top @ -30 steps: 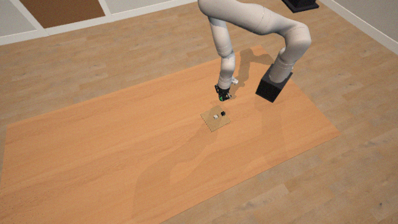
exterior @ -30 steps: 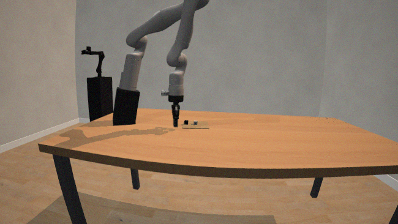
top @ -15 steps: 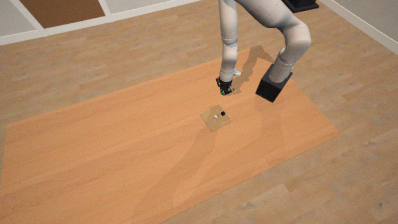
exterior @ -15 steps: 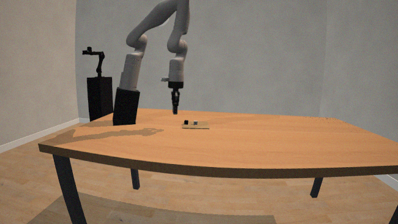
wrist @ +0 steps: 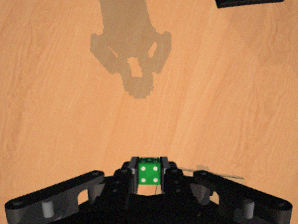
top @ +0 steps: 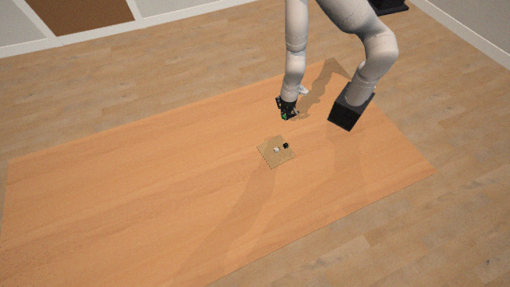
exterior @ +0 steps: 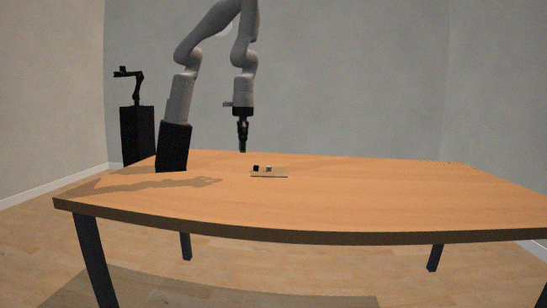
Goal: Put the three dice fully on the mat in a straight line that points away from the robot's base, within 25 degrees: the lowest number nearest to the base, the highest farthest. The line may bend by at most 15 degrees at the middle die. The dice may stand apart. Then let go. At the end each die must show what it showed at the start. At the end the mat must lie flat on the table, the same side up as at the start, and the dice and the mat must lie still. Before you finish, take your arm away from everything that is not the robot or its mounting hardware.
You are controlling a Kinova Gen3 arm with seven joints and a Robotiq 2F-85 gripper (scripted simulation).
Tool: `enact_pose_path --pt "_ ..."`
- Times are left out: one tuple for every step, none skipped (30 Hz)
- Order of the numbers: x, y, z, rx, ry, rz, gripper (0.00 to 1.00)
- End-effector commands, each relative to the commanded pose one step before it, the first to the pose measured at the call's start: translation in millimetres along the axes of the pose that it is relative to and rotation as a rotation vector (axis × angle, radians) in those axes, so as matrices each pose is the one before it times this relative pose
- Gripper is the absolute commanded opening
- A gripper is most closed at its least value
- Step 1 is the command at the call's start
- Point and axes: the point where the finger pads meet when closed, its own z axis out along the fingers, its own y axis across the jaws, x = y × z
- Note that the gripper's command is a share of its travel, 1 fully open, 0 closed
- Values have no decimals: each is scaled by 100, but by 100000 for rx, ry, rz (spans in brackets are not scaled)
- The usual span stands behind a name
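Pincer (top: 289, 118) (exterior: 242, 151) (wrist: 149, 166) clenched on green plastic die (top: 284, 116) (wrist: 149, 173); black die (top: 285, 145) (exterior: 256, 168) & white die (top: 276, 149) (exterior: 268, 168) on tan mat (top: 275, 161) (exterior: 278, 173) below it; green placement, release, retreat left.

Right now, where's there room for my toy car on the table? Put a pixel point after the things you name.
I see room on the long part of the table (top: 118, 188) (exterior: 358, 198) beyond the mat (top: 272, 161) (exterior: 279, 172), away from the black base (top: 345, 116) (exterior: 172, 147). It's crowded by the black die (top: 285, 145) (exterior: 256, 168) and white die (top: 277, 150) (exterior: 268, 168), and under the gripper (top: 286, 117) (exterior: 242, 151) (wrist: 149, 171) holding the green die (top: 284, 116) (wrist: 149, 173).
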Motion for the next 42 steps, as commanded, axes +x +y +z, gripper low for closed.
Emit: enact_pose_path --pt "83 -173 -116 274 327 1361 15" --pt "-288 -98 34 209 -49 297 15" --pt "-291 -19 38 182 181 524 15" --pt "-440 -15 51 260 248 779 15" --pt "-603 7 58 328 292 1044 15" --pt "-770 52 57 372 301 1298 15" --pt "-932 127 44 384 271 1527 15" --pt "-1078 230 21 354 203 1716 15" --pt "0 0 0 0 0 0 15" --pt "0 0 0 0 0 0 15" --pt "-1196 357 -12 283 107 1853 15" --pt "-1275 498 -50 173 -2 1929 15" --pt "-1309 640 -88 37 -108 1940 15" --pt "-1291 765 -123 -110 -198 1887 15" --pt "0 0 0 0 0 0 15" --pt "-1235 908 -148 -324 -272 1707 15" --pt "-52 292 10 -447 -66 -382 15" --pt "-1110 904 -159 -358 -274 1608 15" --pt "-969 895 -161 -425 -276 1403 15" --pt "-806 829 -151 -442 -252 1171 15" --pt "-635 712 -130 -410 -212 927 15" --pt "-465 559 -102 -339 -162 684 15" --pt "-308 389 -71 -244 -110 455 15" --pt "-172 225 -41 -144 -62 256 15" --pt "-69 92 -17 -59 -25 103 15" --pt "0 0 0 0 0 0 15" --pt "0 0 0 0 0 0 15" --pt "-375 -361 -7 482 -1221 567 15" --pt "16 -1 18 0 46 4 15" --pt "9 -1 10 0 24 2 15" --pt "20 -1 5 0 35 3 15" --pt "34 -1 4 0 55 4 15" --pt "9 0 1 0 15 1 15" --pt "0 0 0 0 0 0 15" --pt "0 0 0 0 0 0 15" --pt "0 0 0 0 0 0 15" --pt "0 0 0 0 0 0 15" --pt "0 0 4 0 4 1 15" --pt "-2 -1 24 1 24 9 15" --pt "-5 -2 61 2 63 23 15" --pt "42 -5 117 4 197 49 15" --pt "56 -5 154 6 258 71 15"
